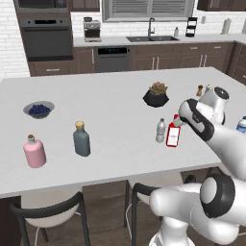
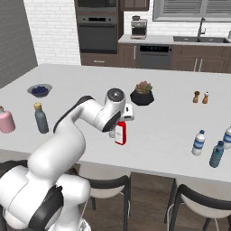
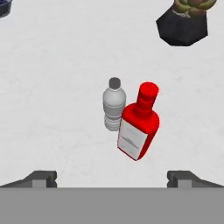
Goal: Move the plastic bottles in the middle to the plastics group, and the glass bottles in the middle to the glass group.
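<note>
A slim red glass bottle (image 3: 138, 124) with a white label stands upright in the middle of the white island, touching or almost touching a small greyish clear plastic bottle (image 3: 114, 105) on its left. Both also show from the base: red bottle (image 1: 173, 134) (image 2: 120, 133), clear bottle (image 1: 160, 130). My gripper (image 3: 113, 178) hovers above them, open, its fingertips (image 3: 41, 178) spread wide with nothing between. The glass group, a pink bottle (image 1: 34, 152) and a dark grey bottle (image 1: 81, 140), stands at the left. The plastics group of blue-labelled bottles (image 2: 198, 142) stands at the right.
A potted succulent in a black pot (image 1: 156, 95) sits just behind the two middle bottles. A bowl of blueberries (image 1: 39, 109) lies at the far left. Salt and pepper shakers (image 2: 200, 97) stand at the back right. Chairs (image 1: 48, 211) are tucked under the island's near edge.
</note>
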